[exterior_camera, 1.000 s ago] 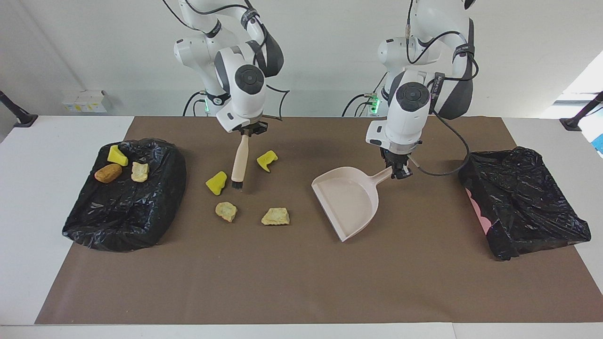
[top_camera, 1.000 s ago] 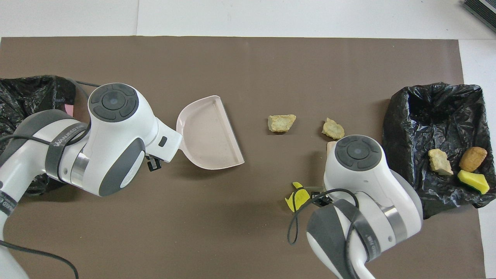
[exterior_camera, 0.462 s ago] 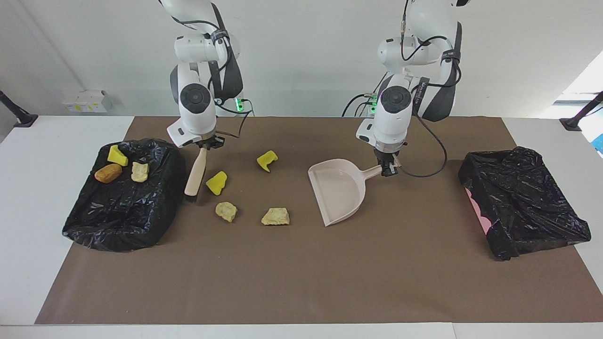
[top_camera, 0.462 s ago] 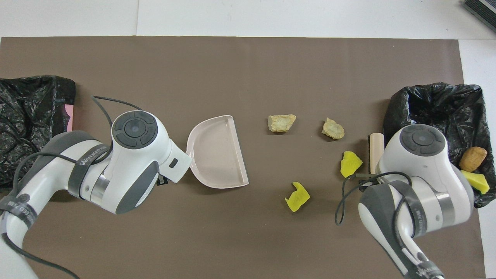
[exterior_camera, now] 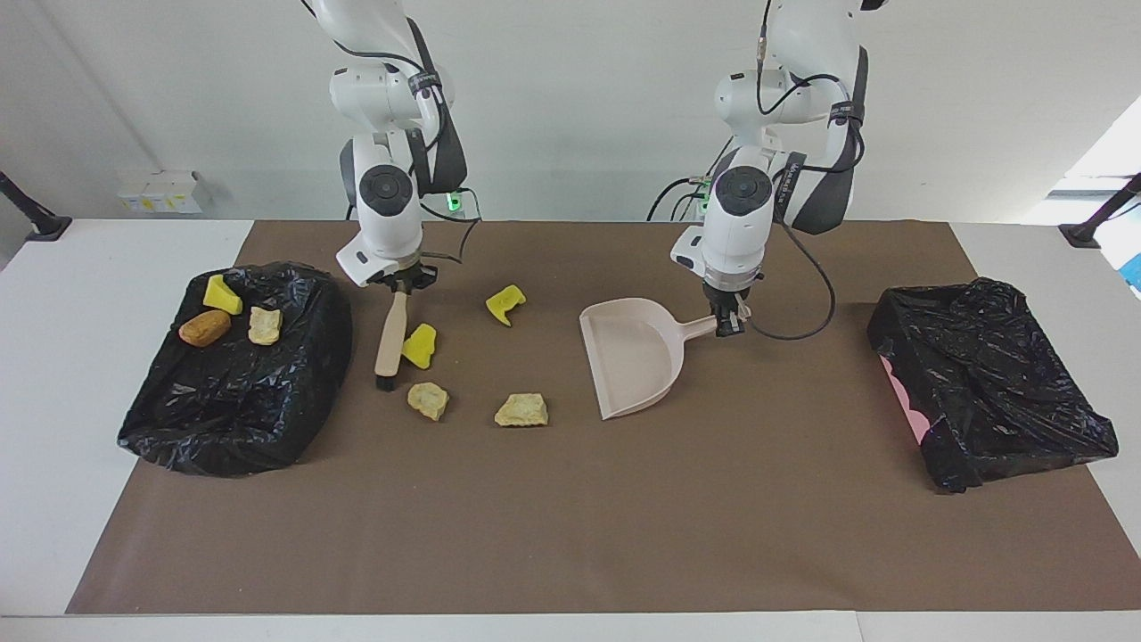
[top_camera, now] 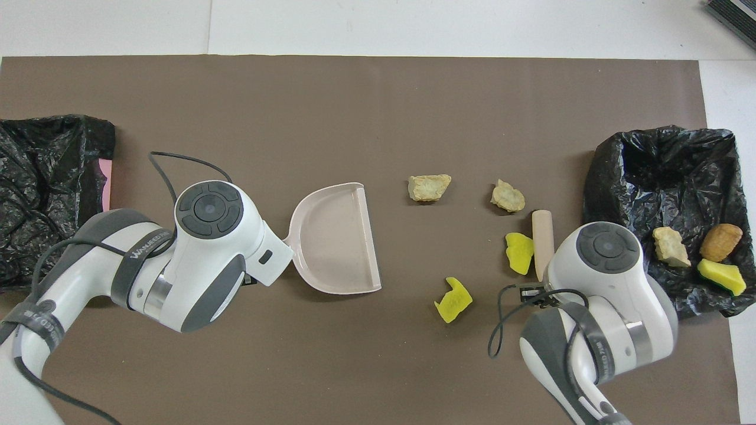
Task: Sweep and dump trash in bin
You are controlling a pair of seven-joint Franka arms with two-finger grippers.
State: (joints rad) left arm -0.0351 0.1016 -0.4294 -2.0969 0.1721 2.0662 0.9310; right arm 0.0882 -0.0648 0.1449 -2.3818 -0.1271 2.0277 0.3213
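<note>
Brush (exterior_camera: 390, 339) and dustpan (exterior_camera: 635, 357) split the work between our two arms. We have the right gripper (exterior_camera: 401, 283) clamped shut on the top of the brush handle, which hangs with its dark bristles down on the brown mat (exterior_camera: 570, 535), just beside a yellow foam chunk (exterior_camera: 420, 345); we judge it stands on the bin side of that chunk so that a stroke would push the piece toward the pan. Our left gripper (exterior_camera: 727, 321) is closed on the dustpan's handle and holds the pan low with its open lip turned toward the loose trash, ready to receive it.

Four pieces lie loose on the mat between brush and pan: that chunk, a second yellow one (exterior_camera: 505, 303) nearer to the robots, and two tan stone-like lumps (exterior_camera: 428, 400) (exterior_camera: 522, 410) farther from them. Three more (exterior_camera: 229, 314) sit on the black-lined bin (exterior_camera: 241, 419) at the right arm's end. A second black bag (exterior_camera: 989, 383) lies at the left arm's end, and we see no trash in it
</note>
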